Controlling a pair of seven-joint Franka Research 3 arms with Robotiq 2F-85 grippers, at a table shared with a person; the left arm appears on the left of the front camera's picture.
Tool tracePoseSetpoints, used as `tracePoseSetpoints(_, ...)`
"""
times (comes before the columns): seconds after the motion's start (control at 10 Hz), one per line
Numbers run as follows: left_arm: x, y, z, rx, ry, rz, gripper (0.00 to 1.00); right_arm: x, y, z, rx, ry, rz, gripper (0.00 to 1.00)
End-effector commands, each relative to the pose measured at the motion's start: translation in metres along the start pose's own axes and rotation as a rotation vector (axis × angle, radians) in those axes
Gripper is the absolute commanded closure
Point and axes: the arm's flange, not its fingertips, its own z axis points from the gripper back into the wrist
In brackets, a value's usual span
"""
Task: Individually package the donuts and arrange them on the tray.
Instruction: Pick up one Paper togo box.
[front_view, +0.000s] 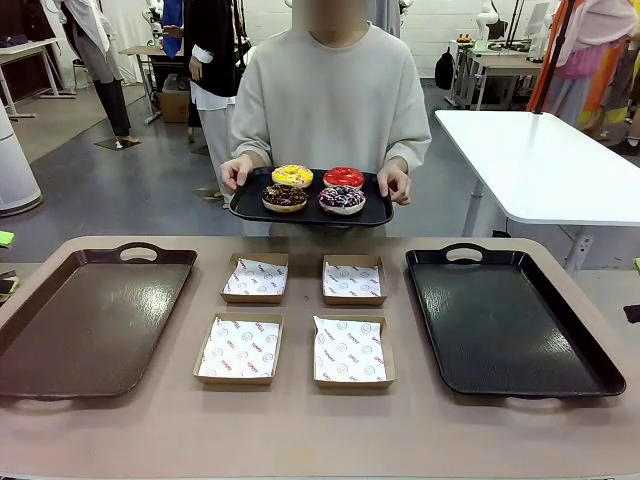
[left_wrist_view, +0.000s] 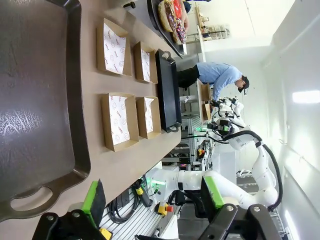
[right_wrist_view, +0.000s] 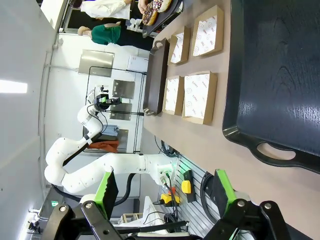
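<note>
The long table (front_view: 300, 440) is laid out like a packing line, so that everything lies between the two arms. A big brown tray (front_view: 90, 320) lies at the robot's left and a big black tray (front_view: 510, 320) at its right. Both are bare, probably because one or both are to take the finished packages. The person (front_view: 330, 90) stands at the far edge, facing the robot, and holds a smaller black serving tray (front_view: 310, 221) level above the table's far side, with one hand (front_view: 237, 173) on one short end and the other hand (front_view: 394, 182) on the opposite end. The level, two-handed hold keeps the load from sliding and offers it toward the arms. Between the big trays sit four open cardboard boxes, two farther (front_view: 255, 278) (front_view: 353, 280) and two nearer (front_view: 238, 348) (front_view: 349, 351). They stand apart from one another, each lined with printed paper, one for each donut by the look of it. The left gripper (left_wrist_view: 152, 197) hangs back over the near edge with its green-padded fingers spread wide and nothing between them. The right gripper (right_wrist_view: 165, 187) does the same on its side, so both seem ready to receive. All four donuts sit on the serving tray in two rows. The yellow-iced donut (front_view: 292, 176) and the glossy red donut (front_view: 344, 177) are at the back. The dark chocolate donut (front_view: 285, 197) and the dark donut with multicoloured sprinkles (front_view: 342, 200) are in front. None is boxed yet, so the packaging looks not yet begun.
</note>
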Motion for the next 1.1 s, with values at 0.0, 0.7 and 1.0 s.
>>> tracePoseSetpoints(0.0,-0.0001,0.0006,0.0010,-0.015,-0.003,-0.001,0.00,0.0001,0.0002,0.0003,0.010,-0.002,0.003,0.00)
tracePoseSetpoints(0.7,-0.0001,0.0006,0.0010,-0.015,-0.003,-0.001,0.00,0.0001,0.0002,0.0003,0.010,-0.002,0.003,0.00)
tracePoseSetpoints(1.0,-0.0001,0.0006,0.0010,-0.015,-0.003,-0.001,0.00,0.0001,0.0002,0.0003,0.010,-0.002,0.003,0.00)
